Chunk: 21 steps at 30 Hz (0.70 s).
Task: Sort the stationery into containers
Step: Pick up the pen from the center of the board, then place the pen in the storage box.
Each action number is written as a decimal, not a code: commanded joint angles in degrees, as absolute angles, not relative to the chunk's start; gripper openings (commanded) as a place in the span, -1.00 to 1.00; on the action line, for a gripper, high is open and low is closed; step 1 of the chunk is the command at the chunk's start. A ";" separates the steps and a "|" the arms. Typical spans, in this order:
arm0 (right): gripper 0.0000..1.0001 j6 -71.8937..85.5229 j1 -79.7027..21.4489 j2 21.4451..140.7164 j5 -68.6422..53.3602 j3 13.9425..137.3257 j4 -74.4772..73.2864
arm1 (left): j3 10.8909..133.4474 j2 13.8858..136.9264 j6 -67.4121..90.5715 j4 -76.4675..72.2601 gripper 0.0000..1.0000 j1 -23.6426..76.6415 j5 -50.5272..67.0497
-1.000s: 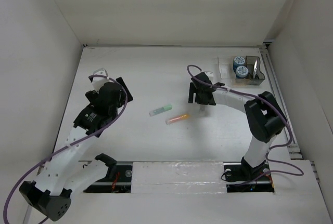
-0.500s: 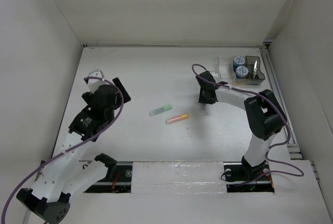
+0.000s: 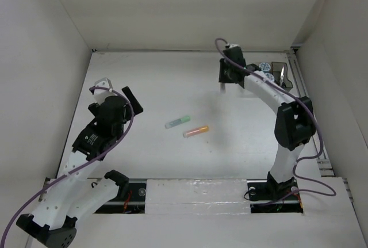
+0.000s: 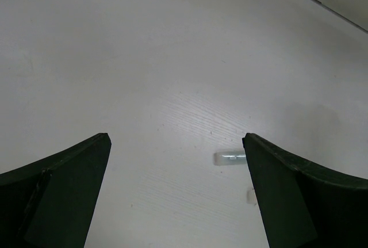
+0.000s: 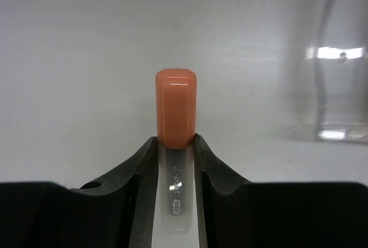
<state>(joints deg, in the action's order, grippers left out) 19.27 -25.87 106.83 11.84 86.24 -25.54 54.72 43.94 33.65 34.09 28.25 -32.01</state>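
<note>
My right gripper (image 5: 175, 138) is shut on a pale marker pen (image 5: 175, 107), whose orange cap sticks out past the fingertips. From above, that gripper (image 3: 224, 78) hangs at the back of the table, just left of the clear organiser (image 3: 286, 87). A blue-and-white roll (image 3: 265, 66) and the scissors (image 3: 282, 75) show inside it; my right arm hides part of it. A green-ended marker (image 3: 177, 121) and an orange-ended marker (image 3: 196, 131) lie mid-table. My left gripper (image 3: 129, 95) is open at the left, with nothing between its fingers (image 4: 75, 173). Two pale marker ends peek out beside its right finger.
White walls close the table in at the back and on both sides. A clear organiser wall (image 5: 339, 87) shows at the right of the right wrist view. The arm bases and a rail (image 3: 195, 193) run along the near edge.
My right gripper closed on the orange-capped marker, lifted it and carried it to the back, toward the organiser. The left arm hardly moved.
</note>
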 commanded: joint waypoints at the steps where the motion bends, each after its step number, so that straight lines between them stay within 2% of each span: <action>1: -1.00 12.57 -18.13 106.34 12.21 91.75 -26.71 | 54.40 41.31 33.13 32.61 1.00 28.04 -31.56; 4: -1.00 10.03 -15.04 106.96 13.45 94.13 -25.67 | 53.88 39.90 32.52 31.55 1.00 28.04 -30.24; 15: -1.00 3.51 -2.56 114.69 3.97 101.69 -23.13 | 53.88 40.43 31.38 31.03 1.00 28.04 -29.00; 21: -1.00 4.04 -1.41 120.06 2.72 104.59 -23.91 | 53.88 40.95 31.38 31.03 1.00 28.04 -28.48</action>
<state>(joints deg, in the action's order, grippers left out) 4.71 -1.26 119.83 4.47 101.45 -25.28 54.70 40.58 32.14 32.75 28.25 -28.75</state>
